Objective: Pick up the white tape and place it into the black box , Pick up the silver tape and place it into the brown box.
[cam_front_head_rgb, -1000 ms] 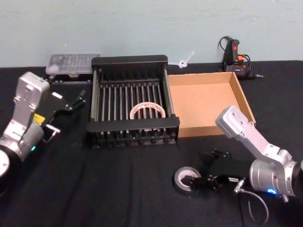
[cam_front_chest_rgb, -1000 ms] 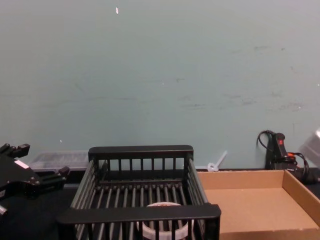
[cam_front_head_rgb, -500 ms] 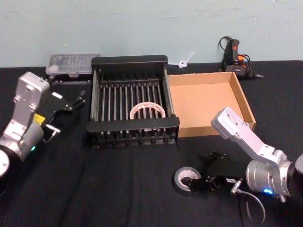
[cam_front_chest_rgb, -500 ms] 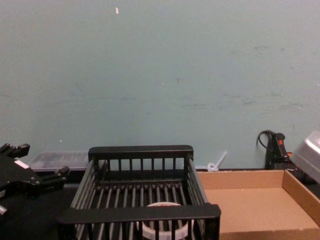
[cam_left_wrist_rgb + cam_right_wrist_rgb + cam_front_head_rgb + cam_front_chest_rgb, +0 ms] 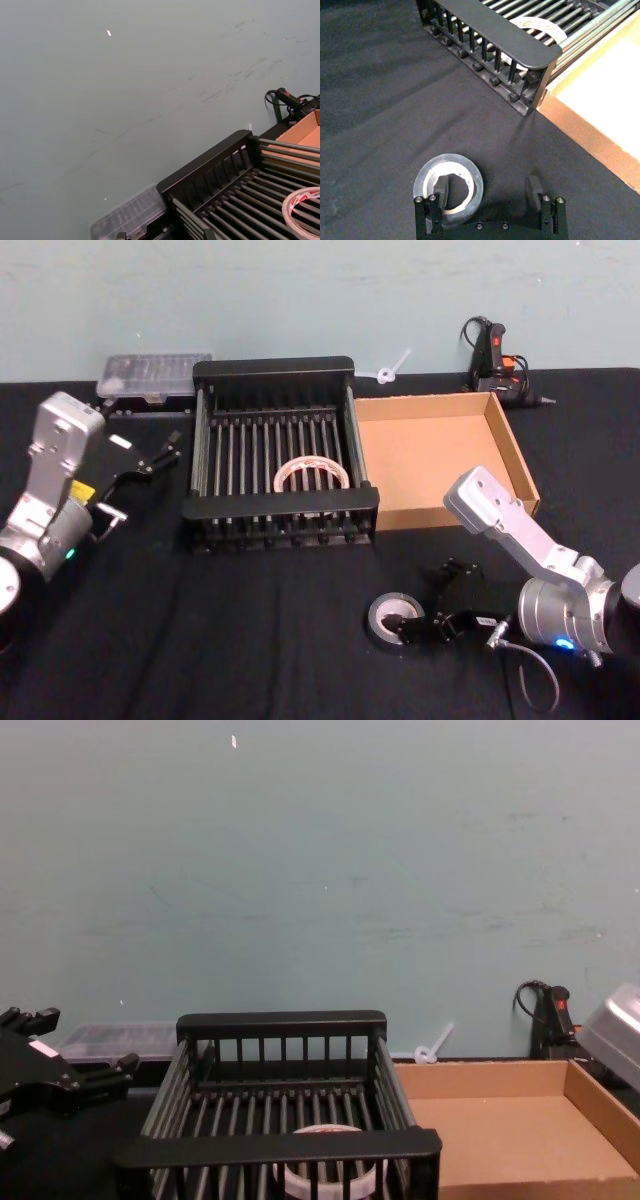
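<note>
I see the right end effector (image 5: 489, 197) open low on the near desk (image 5: 250, 640), one finger (image 5: 440, 189) inside the silver tape (image 5: 448, 187), the other outside, gripping nothing. White tape (image 5: 311, 475) lies in the black box (image 5: 280, 368), left of the brown box (image 5: 505, 445). Left end effector (image 5: 150, 458) open, parked far left.

A pale blue-green wall (image 5: 320, 870) stands behind the table, painted plain and marked with faint scuffs and thin scratches. A small white fleck (image 5: 234, 741) sits high on it, left of the middle. The table (image 5: 250, 640) is covered in black cloth that reaches the wall along its far edge. The cloth shows soft creases near the front edge. Light falls evenly, with soft shadows on the cloth.
</note>
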Controlling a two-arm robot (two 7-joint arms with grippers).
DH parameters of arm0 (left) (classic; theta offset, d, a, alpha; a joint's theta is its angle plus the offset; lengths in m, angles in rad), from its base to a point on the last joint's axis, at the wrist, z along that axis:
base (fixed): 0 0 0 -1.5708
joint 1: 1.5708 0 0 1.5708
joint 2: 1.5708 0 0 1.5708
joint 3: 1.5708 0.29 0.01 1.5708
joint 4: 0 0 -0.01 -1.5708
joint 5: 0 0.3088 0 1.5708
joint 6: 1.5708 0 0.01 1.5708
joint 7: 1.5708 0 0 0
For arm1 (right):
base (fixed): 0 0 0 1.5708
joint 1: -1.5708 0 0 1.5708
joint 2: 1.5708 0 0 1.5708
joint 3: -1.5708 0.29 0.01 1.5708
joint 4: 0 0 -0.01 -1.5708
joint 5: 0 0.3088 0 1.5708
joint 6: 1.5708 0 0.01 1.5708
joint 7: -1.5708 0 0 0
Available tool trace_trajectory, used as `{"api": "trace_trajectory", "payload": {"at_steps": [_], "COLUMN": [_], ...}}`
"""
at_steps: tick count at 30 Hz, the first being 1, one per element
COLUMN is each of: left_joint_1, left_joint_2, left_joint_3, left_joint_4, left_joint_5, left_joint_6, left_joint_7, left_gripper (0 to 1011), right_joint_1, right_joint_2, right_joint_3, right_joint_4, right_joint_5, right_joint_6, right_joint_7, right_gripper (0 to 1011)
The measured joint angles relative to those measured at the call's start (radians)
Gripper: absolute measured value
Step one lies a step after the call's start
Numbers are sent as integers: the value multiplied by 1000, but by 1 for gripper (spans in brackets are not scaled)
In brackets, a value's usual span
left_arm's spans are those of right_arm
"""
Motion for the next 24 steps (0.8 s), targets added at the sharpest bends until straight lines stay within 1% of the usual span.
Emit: {"api": "trace_trajectory", "payload": {"at_steps": [9, 16, 17, 19, 24], "left_joint_1": [0, 0, 0, 0, 0], "left_joint_2": [0, 0, 0, 0, 0], "left_joint_3": [0, 0, 0, 0, 0], "left_joint_4": [0, 0, 0, 0, 0], "left_joint_5": [0, 0, 0, 0, 0], "left_joint_6": [0, 0, 0, 0, 0], "left_joint_7": [0, 0, 0, 0, 0], "left_gripper": [1001, 1001, 1001, 1001, 1001], "right_joint_1": [-1, -1, -1, -1, -1], "right_joint_2": [1, 1, 1, 1, 1], "right_joint_3": [0, 1, 1, 1, 1], "right_joint_4": [0, 0, 0, 0, 0], "right_joint_5": [0, 1, 1, 1, 1], "right_joint_6": [0, 0, 0, -1, -1], "right_joint_7": [0, 0, 0, 0, 0], "right_gripper": [998, 874, 826, 790, 746]}}
